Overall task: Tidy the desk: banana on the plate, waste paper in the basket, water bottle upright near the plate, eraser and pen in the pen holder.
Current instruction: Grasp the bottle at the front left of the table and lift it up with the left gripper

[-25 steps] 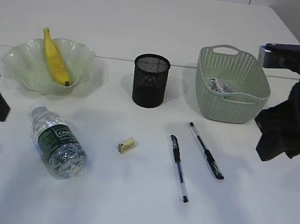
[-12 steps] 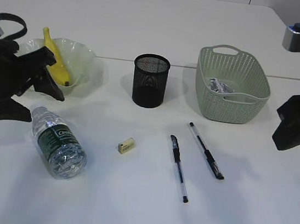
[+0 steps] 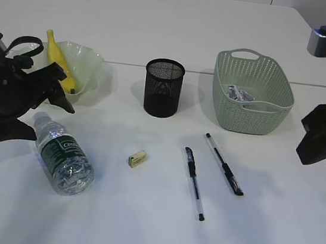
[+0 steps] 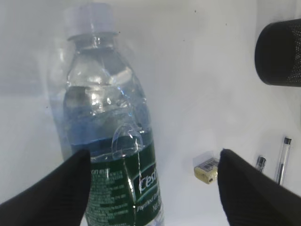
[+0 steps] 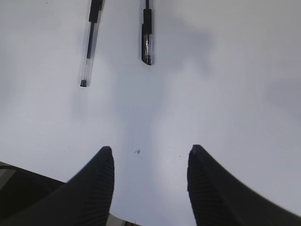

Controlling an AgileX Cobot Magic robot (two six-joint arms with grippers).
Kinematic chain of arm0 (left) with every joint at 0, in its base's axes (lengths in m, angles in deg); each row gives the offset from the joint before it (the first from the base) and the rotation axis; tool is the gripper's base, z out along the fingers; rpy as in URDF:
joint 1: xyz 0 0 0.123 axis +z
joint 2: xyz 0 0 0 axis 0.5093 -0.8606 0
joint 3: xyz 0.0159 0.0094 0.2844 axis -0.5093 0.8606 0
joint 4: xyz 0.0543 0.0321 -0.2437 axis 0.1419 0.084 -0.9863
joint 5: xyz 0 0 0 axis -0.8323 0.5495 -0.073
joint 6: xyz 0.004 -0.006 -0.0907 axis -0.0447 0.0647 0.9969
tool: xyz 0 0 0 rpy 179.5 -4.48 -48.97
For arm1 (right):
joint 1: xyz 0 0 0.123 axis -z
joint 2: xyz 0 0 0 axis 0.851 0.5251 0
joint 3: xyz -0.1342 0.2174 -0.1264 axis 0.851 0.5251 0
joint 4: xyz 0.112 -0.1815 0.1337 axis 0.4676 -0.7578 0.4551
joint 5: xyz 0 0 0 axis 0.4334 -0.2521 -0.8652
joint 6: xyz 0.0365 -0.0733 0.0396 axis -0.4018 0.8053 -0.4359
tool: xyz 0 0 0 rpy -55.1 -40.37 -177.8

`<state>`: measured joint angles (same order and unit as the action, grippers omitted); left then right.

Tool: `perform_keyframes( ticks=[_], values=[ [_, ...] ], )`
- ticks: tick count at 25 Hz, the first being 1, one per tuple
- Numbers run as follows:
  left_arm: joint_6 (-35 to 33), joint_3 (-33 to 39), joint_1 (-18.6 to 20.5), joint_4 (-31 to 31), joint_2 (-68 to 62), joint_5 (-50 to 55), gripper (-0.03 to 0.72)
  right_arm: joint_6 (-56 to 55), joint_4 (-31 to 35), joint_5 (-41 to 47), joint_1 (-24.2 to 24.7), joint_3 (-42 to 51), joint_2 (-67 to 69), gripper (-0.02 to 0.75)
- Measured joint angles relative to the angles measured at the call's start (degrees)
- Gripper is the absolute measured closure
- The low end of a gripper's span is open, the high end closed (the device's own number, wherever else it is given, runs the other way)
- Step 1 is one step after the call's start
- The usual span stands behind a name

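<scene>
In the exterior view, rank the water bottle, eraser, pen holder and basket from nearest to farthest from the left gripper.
From the left gripper:
1. water bottle, lying on its side just below it.
2. eraser, toward the desk's middle.
3. pen holder, farther back, centre.
4. basket, far on the right side.
</scene>
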<state>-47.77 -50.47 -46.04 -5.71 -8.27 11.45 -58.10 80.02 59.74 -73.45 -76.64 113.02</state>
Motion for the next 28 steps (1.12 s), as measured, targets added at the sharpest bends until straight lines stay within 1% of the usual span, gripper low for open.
perform_keyframes(
  ticks=[7, 11, 28],
  values=[
    [2.1, 0.0, 0.0, 0.0, -4.5, -0.8, 0.101, 0.0, 0.0, 0.0, 0.0, 0.0, 0.0, 0.363],
    [3.8, 0.0, 0.0, 0.1, -5.7, -0.9, 0.129, 0.0, 0.0, 0.1, 0.0, 0.0, 0.0, 0.363],
    [4.1, 0.0, 0.0, 0.1, -9.0, -4.1, 0.137, 0.0, 0.0, 0.7, 0.0, 0.0, 0.0, 0.363]
  ],
)
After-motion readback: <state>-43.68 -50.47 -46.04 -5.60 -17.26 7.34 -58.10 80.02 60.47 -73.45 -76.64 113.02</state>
